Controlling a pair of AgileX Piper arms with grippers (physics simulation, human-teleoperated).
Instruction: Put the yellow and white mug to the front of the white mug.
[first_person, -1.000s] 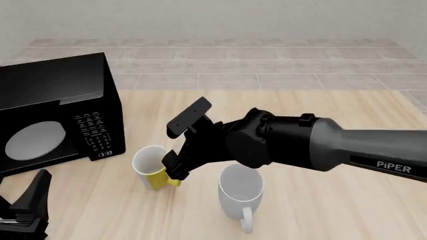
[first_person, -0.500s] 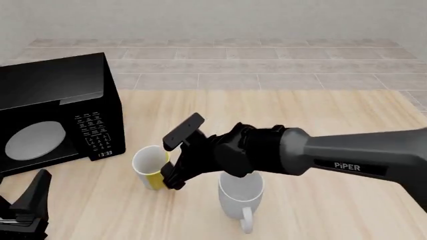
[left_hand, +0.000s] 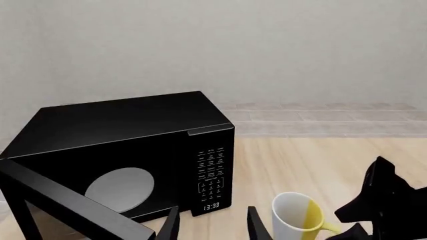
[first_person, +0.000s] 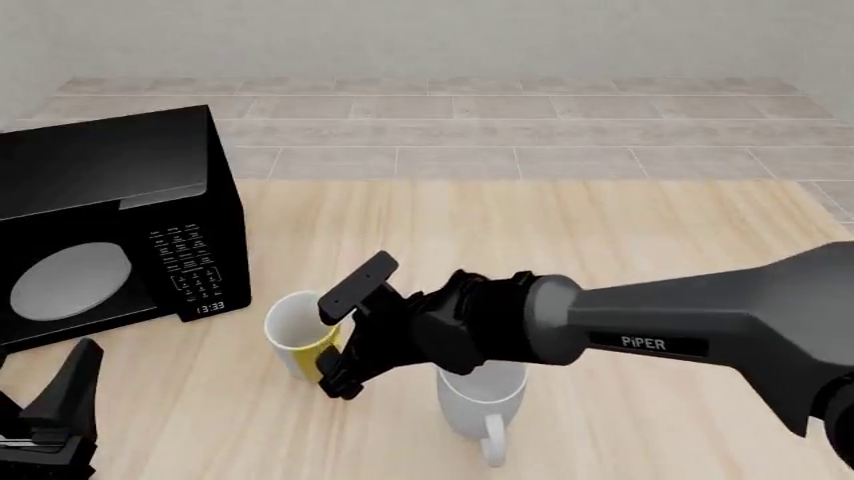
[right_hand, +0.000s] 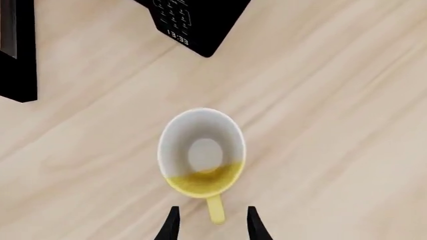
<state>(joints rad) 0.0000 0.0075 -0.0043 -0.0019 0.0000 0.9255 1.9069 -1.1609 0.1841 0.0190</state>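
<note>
The yellow and white mug stands upright on the wooden table, to the left of the larger white mug. My right gripper is low at the yellow mug's right side. In the right wrist view the right gripper is open, its two fingers on either side of the yellow handle, not closed on it. The yellow and white mug is empty there. My left gripper rests at the front left corner, open and empty, and the yellow and white mug also shows in its wrist view.
A black microwave stands at the table's left, close behind the yellow mug. Its door appears closed in the left wrist view. The right arm reaches across above the white mug. Tiled floor lies beyond the table's far edge.
The right arm has dropped lower and shifted toward the front, bringing its gripper down around the yellow mug's handle. Neither mug nor the left gripper has moved.
</note>
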